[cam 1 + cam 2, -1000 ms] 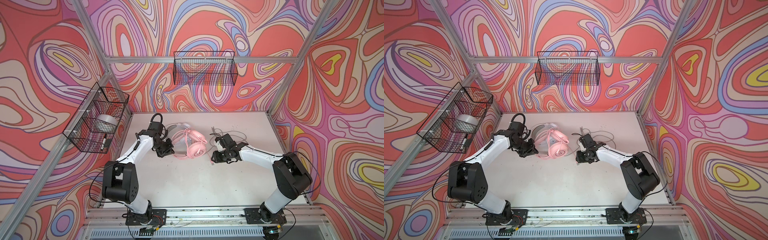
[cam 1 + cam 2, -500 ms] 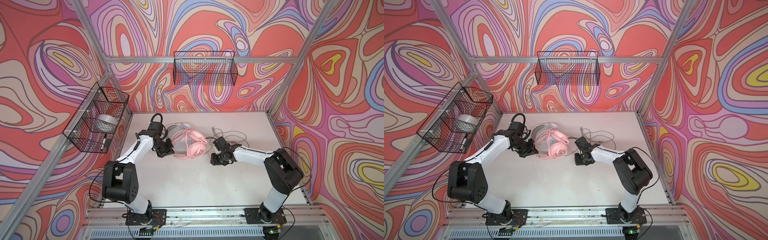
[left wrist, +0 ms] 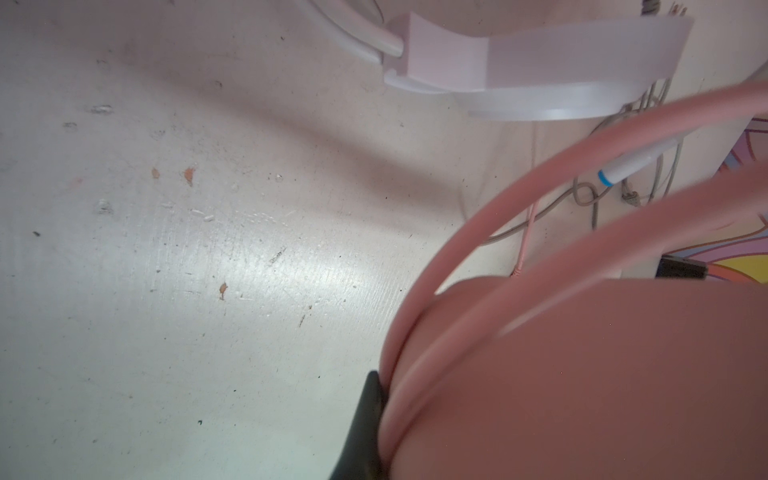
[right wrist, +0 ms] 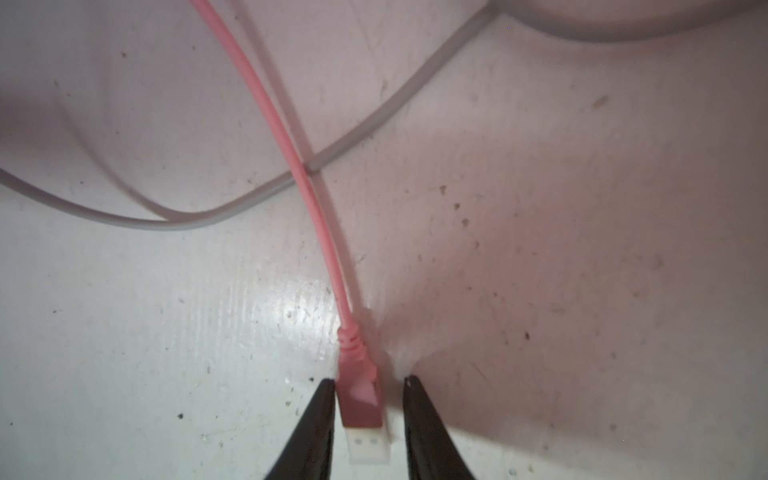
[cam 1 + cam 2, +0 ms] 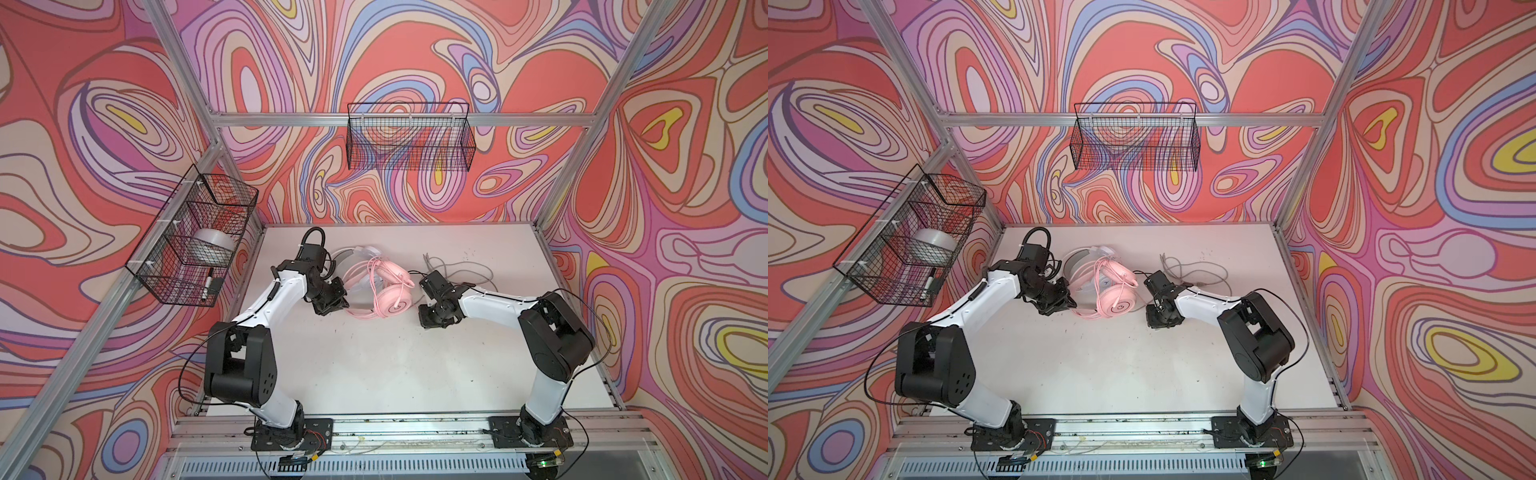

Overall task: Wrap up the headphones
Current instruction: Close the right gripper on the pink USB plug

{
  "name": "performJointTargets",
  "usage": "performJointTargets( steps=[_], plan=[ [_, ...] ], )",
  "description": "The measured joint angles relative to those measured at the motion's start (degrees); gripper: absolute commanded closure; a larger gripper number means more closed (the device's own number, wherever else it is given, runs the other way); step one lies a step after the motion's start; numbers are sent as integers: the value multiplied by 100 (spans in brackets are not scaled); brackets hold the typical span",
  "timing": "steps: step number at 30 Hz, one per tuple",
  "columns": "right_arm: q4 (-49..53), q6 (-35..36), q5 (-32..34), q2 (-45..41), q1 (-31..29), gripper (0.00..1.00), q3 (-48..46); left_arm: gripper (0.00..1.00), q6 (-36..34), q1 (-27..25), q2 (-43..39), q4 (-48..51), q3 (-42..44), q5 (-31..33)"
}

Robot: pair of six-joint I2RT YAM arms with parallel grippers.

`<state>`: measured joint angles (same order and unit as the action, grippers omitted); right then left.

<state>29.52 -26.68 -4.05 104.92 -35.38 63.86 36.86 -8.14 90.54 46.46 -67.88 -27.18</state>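
Note:
The pink headphones (image 5: 392,297) lie mid-table, overlapping the white headphones (image 5: 361,253) behind them, in both top views. My left gripper (image 5: 332,305) is shut on the pink headband at its left. In the left wrist view one black finger (image 3: 363,424) presses the pink band beside its broad inner pad; the other finger is hidden. My right gripper (image 4: 369,379) is low over the table, jaws narrowly open around the pink cable's USB plug (image 4: 360,409). One finger touches the plug and a gap stays at the other. The grey cable (image 4: 374,120) crosses under the pink cable (image 4: 291,153).
The grey cable (image 5: 465,270) loops loosely on the table (image 5: 374,374) behind the right gripper (image 5: 432,320). A wire basket on the left wall holds a tape roll (image 5: 212,245) and a marker (image 5: 208,282). Another wire basket (image 5: 409,141) hangs on the back wall.
My right gripper has shifted left and toward the front, down onto the pink plug, and its jaws have narrowed. The left arm and both headsets have not moved.

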Motion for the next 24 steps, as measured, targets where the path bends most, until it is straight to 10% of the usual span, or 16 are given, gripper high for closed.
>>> performJointTargets(
  steps=[14, 24],
  plan=[
    [-111, 160, -2, -111, -9, 100, -170, 100, 31, 0, 0, 0, 0, 7],
    [-188, 645, -216, -931, -37, 100, -730, 100, 229, 0, 31, -2, 0, 42]
  ],
)
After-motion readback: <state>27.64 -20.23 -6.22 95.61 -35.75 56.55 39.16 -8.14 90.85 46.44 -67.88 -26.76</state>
